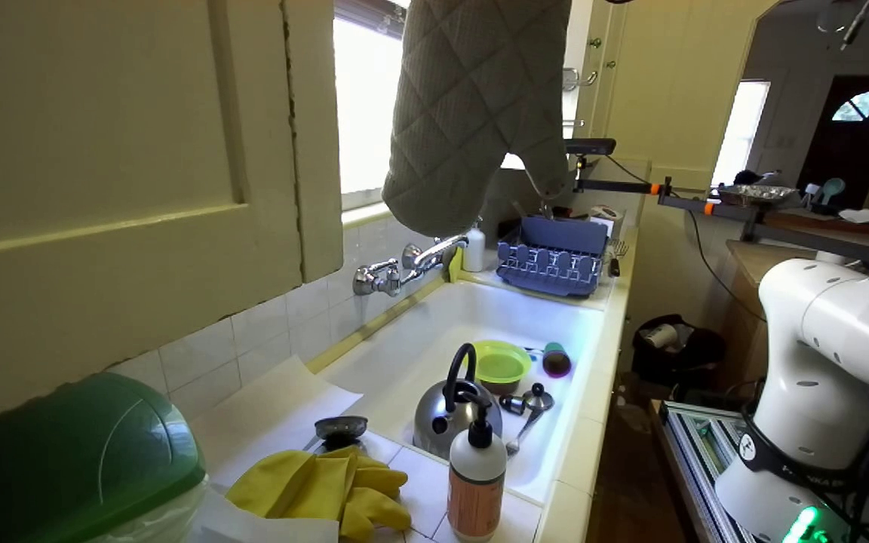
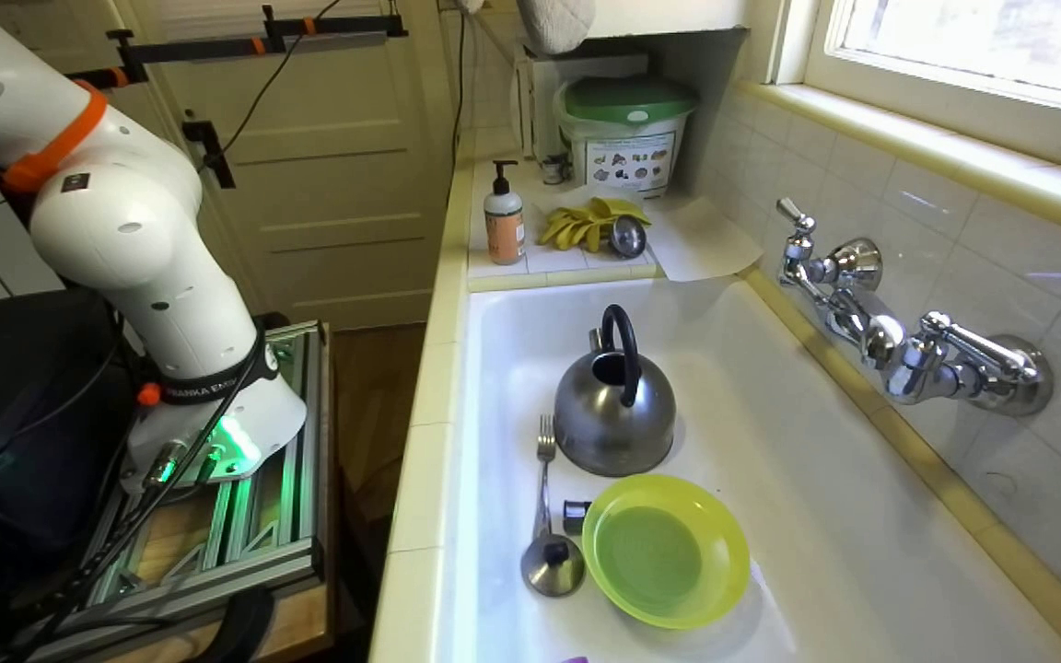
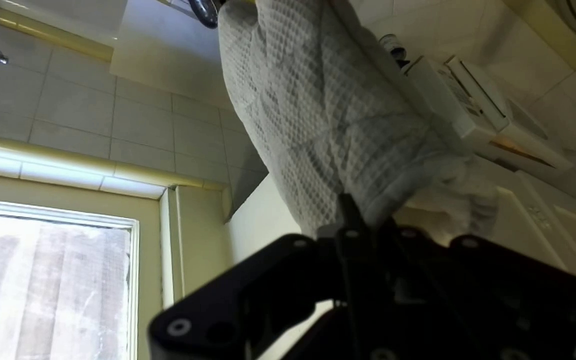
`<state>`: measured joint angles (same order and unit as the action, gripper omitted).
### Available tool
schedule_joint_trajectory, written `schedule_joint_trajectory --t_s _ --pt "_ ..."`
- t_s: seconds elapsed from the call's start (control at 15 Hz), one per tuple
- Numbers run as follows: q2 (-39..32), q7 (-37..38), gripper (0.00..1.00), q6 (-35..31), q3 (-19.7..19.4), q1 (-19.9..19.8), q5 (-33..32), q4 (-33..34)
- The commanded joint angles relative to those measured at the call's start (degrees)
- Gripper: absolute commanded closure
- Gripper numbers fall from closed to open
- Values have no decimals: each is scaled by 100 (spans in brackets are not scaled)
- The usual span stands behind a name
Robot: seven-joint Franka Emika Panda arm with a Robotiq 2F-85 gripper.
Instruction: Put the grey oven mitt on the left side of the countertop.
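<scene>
The grey quilted oven mitt [image 1: 480,105] hangs in the air, high up near the cabinet in an exterior view. Only its lower end shows at the top edge of an exterior view [image 2: 558,23]. In the wrist view the mitt [image 3: 318,100] fills the upper middle. My gripper [image 3: 358,217] is shut on the mitt's cuff end, with the rest of the mitt extending beyond the fingers. The gripper is out of view in both exterior views. The white tiled countertop [image 1: 421,479] beside the sink lies below the mitt, and it also shows in an exterior view [image 2: 549,262].
The countertop holds yellow rubber gloves [image 2: 577,226], a soap bottle [image 2: 505,226], a metal strainer-like item [image 2: 628,237], paper [image 2: 705,241] and a green-lidded bin [image 2: 632,129]. The sink [image 2: 770,396] holds a kettle [image 2: 613,424] and bowl [image 2: 669,552]. Faucet [image 2: 871,331] and dish rack [image 1: 555,256] stand nearby.
</scene>
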<state>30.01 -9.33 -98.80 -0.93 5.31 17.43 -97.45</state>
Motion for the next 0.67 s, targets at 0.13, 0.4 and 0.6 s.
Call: schedule_joint_trajectory --t_s 0.13,0.4,0.6 --pt "161 309 98 -66 246 -11 -112 -201" --pt "360 870 98 -139 585 -47 -225 -428" --pt "544 1349 98 -260 808 -74 -283 -721"
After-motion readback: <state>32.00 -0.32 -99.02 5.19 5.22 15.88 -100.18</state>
